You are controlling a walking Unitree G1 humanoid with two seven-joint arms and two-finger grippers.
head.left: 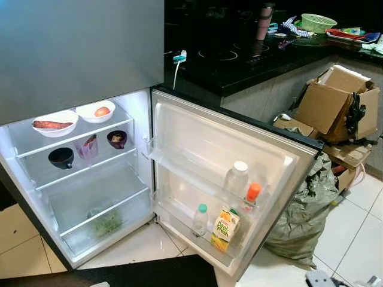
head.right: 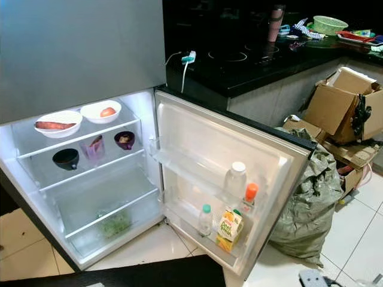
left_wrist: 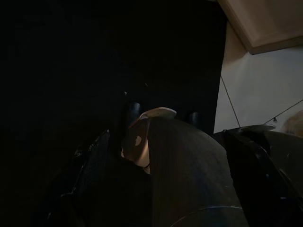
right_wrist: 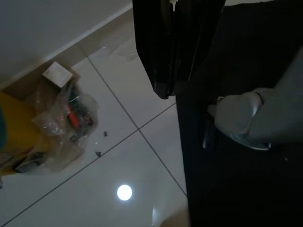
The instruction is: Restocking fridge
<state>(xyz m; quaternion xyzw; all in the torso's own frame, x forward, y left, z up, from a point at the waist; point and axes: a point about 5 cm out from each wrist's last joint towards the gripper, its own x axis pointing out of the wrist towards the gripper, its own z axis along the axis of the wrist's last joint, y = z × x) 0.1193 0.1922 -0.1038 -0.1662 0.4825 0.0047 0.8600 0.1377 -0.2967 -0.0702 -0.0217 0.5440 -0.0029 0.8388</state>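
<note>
Hanging over floor tiles [right_wrist: 118, 156], pressed-together right gripper [right_wrist: 165, 92], well apart from open fridge [head.left: 197, 155].

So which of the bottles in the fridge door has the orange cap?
The bottle with the orange cap, nearest the door's outer edge, on the rack above the juice carton. The tall bottle is white-capped, the small bottle green-capped.

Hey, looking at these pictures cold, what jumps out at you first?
The lit fridge stands wide open, with two white bowls on its top shelf, one holding a sweet potato. Its door swings toward the robot's right, with bottles and a juice carton in its racks. Behind it, torn boxes and a sack clutter the floor.
</note>
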